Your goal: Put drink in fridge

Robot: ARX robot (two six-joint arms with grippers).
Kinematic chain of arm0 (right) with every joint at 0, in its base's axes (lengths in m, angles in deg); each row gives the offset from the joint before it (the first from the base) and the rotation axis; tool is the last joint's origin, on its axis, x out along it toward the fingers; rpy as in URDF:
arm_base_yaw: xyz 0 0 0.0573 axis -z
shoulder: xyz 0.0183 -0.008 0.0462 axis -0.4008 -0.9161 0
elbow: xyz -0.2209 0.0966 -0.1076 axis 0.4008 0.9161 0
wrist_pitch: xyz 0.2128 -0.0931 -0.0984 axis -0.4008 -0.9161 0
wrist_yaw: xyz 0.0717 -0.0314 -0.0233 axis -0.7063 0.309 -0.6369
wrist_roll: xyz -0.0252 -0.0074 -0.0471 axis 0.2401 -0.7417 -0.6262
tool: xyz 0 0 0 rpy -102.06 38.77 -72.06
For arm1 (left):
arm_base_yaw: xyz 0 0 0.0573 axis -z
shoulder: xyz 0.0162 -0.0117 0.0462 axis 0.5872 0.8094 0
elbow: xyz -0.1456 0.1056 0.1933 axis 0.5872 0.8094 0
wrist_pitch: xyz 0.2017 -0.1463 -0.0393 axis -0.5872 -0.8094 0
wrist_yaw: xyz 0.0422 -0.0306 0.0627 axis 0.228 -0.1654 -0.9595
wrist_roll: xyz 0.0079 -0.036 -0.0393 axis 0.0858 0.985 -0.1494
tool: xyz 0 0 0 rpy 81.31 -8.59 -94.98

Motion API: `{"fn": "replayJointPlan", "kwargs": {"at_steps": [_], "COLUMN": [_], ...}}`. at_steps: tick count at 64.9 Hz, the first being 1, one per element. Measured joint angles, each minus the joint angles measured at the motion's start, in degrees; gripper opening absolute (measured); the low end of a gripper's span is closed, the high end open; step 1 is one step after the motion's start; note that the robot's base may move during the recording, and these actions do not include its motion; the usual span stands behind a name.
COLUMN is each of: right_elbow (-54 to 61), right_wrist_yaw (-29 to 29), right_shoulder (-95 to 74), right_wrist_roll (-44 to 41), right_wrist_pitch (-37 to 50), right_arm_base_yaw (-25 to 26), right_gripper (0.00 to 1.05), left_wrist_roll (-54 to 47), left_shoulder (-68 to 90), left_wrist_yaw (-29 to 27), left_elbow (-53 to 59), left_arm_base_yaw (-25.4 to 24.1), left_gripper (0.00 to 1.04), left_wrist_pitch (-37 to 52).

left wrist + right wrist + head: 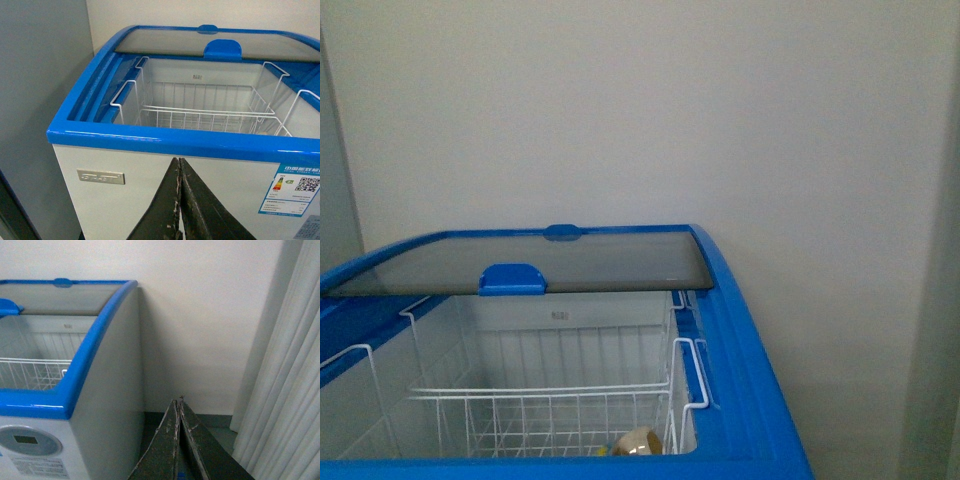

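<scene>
Front view: drink inside fridge

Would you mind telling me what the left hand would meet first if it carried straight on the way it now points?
Most likely the white front wall of the fridge, below its blue rim. The left hand, fingers pressed together, points at that wall; how far off it is cannot be judged from the wrist view.
</scene>
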Motion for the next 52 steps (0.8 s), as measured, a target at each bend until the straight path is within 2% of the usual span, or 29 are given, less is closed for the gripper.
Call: {"fn": "replayJointPlan", "kwargs": {"at_steps": [18,52], "right_elbow": [5.3,8.4], "right_wrist_yaw": [0.0,0.1], "right_shoulder": [3.5,7.8], "right_wrist_roll": [0.1,0.1], "right_wrist_pitch": [1.3,2.1], "right_arm_base_yaw": [0.0,0.0], "right_gripper": [0.03,0.03], "left_wrist_roll": [0.0,0.0], "left_shoulder": [0.0,0.0], "left_wrist_yaw": [0.0,0.0], "left_elbow": [0.0,0.0], "left_arm_base_yaw": [0.0,0.0], "left_gripper": [0.03,0.03], "left_wrist_pitch": [0.0,0.0]}}
